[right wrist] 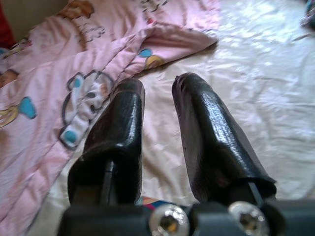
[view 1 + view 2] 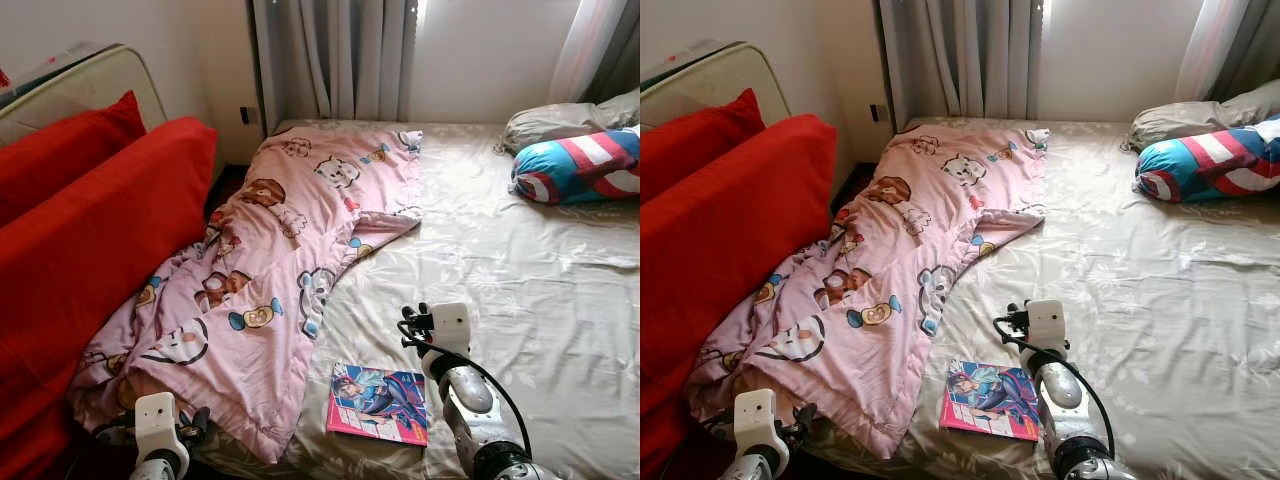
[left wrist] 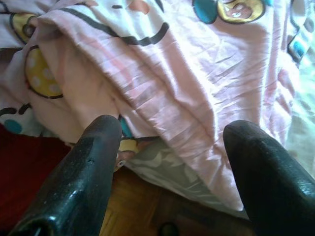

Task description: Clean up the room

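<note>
Pink cartoon blanket (image 2: 270, 280) sprawls along the bed's (image 2: 520, 290) left edge, spilling against red cushions (image 2: 90, 230). The left gripper (image 3: 170, 162), fingers spread wide, hovers at the blanket's hanging corner by the bed's near-left edge. A colourful book (image 2: 378, 402) lies near the front edge. Beside it the right gripper (image 1: 157, 105) hovers above the sheet, fingers slightly parted. Pillows (image 2: 578, 150) sit at the far-right corner.

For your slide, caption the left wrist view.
Open left gripper poised at the pink cartoon quilt hanging over the bed edge.
</note>
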Available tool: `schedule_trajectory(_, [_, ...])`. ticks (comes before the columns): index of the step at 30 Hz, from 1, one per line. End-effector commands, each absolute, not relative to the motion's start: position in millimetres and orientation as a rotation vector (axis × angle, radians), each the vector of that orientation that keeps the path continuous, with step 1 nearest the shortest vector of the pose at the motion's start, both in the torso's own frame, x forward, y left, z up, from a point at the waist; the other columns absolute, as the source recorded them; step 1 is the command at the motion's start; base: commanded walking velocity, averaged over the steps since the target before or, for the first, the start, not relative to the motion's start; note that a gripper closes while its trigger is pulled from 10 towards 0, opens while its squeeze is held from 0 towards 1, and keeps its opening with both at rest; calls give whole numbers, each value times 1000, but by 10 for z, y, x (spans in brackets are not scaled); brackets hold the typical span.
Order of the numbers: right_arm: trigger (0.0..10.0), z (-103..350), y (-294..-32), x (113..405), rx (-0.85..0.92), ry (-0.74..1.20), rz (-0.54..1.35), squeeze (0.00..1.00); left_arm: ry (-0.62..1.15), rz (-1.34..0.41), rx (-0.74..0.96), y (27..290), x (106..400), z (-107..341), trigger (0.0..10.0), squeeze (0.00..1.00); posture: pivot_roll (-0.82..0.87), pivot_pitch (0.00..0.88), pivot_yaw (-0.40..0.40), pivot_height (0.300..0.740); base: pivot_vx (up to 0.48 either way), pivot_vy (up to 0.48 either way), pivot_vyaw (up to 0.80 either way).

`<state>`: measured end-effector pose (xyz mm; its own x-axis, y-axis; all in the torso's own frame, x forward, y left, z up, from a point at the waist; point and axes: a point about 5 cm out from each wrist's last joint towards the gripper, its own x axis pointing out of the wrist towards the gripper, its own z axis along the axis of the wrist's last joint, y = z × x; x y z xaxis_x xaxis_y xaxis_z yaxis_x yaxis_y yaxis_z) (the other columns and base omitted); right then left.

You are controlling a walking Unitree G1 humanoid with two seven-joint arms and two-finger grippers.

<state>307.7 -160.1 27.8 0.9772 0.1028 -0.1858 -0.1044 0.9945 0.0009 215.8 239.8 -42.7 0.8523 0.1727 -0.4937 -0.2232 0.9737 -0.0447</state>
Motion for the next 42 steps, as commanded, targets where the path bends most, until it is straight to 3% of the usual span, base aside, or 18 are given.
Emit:
schedule_trajectory(1, [10000,338,-1607,3107,-6,150,96,0,504,222,-122,2411,2135,-435,10000,0,-64,0,25,740,0,0,0])
schedule_trajectory(8, [10000,385,-1666,3081,0,88,59,0,453,221,-129,2397,2128,-412,10000,0,-49,0,10,740,0,0,0])
schedule_trajectory(9, [10000,372,-1666,3068,2,90,55,0,161,170,-6,2266,2679,103,10000,0,-50,0,18,740,0,0,0])
schedule_trajectory(10, [10000,372,-1666,3068,2,90,55,0,161,170,-6,2266,2679,103,10000,0,-50,0,18,740,0,0,0])
schedule_trajectory(11, [10000,356,-1657,3055,1,94,56,0,-2,149,28,2161,2925,437,10000,0,-53,0,22,740,0,0,0])
schedule_trajectory(13, [10000,341,-1646,3042,-2,98,57,0,-48,140,29,2127,2990,563,10000,0,-52,0,26,740,0,0,0])
schedule_trajectory(23, [10000,381,-1605,3018,11,58,64,0,-118,176,-13,2239,2929,709,10000,0,-45,0,32,740,0,0,0])
schedule_trajectory(32, [10000,542,-1638,3131,4,9,71,0,-131,151,-49,2134,2981,769,10000,0,-49,0,20,695,0,0,0])
schedule_trajectory(42, [10000,570,-1565,3134,9,2,106,0,-135,145,-62,2059,2970,818,10000,0,-50,12,3,695,0,0,0])
